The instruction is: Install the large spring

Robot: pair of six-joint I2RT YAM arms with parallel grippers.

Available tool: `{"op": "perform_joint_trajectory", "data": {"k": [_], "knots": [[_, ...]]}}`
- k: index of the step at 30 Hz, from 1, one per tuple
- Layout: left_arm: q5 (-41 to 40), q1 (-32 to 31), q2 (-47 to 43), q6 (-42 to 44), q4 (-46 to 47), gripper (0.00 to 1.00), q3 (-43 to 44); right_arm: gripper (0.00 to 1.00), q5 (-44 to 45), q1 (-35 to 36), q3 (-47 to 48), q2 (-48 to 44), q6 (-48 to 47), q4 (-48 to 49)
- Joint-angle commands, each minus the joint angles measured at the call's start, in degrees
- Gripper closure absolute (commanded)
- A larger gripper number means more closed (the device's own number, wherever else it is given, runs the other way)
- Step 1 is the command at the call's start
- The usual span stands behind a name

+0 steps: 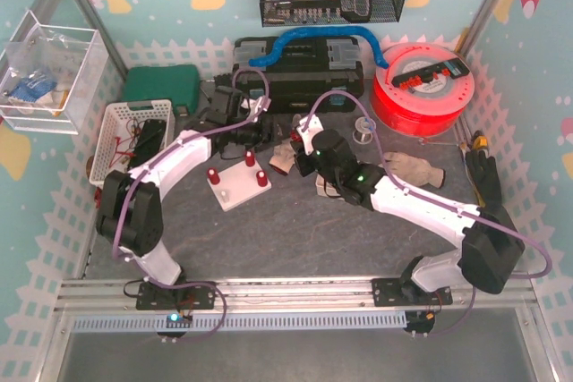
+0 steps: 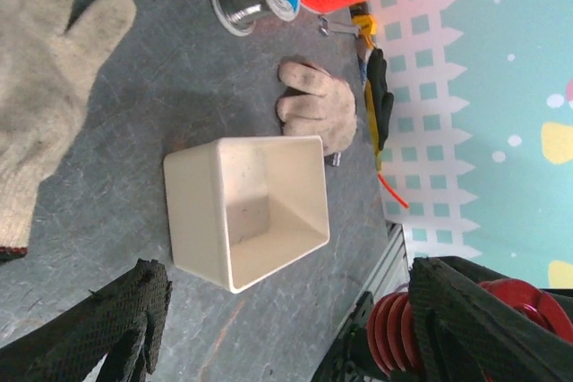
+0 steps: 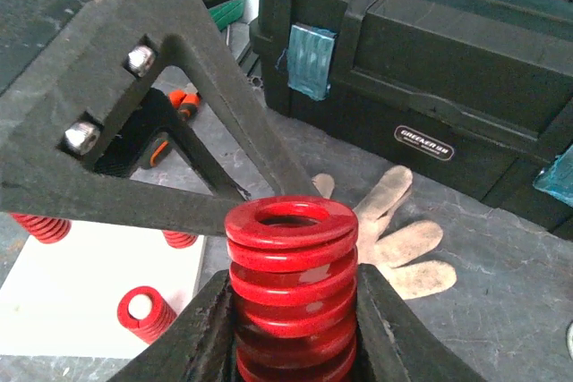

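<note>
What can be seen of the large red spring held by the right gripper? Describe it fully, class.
The large red spring is a thick coil of glossy, painted-looking metal with flat, closely stacked turns and a hollow centre. It looks upright, clamped between the right gripper's black fingers. A finger of the left gripper sits beside its top coil; contact is unclear.

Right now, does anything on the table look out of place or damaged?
Nothing looks spilled or broken. Two loose work gloves lie on the table, one near the white board, close to the right pincer gripping the red spring, the other by the red reel.
</note>
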Motion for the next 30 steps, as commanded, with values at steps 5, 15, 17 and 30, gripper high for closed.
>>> {"op": "perform_joint_trajectory", "data": {"k": [5,15,17,30], "knots": [[-2.6,0.7,-8.2,-7.5,8.1,0.34,-1.8,0.98,0.1,0.9,0.0,3.7,1.4,1.7],[1.7,0.0,-7.2,-7.1,8.9,0.41,-2.8,0.99,-0.4,1.0,1.9,5.3,0.2,2.9],[2.0,0.0,-6.6,-7.2,8.2,0.41,-3.3,0.99,-0.4,1.0,1.9,5.3,0.2,3.3],[3.5,0.0,-3.4,-6.8,6.7,0.38,-3.5,0.99,-0.4,1.3,0.1,2.9,-0.8,7.2]]}}
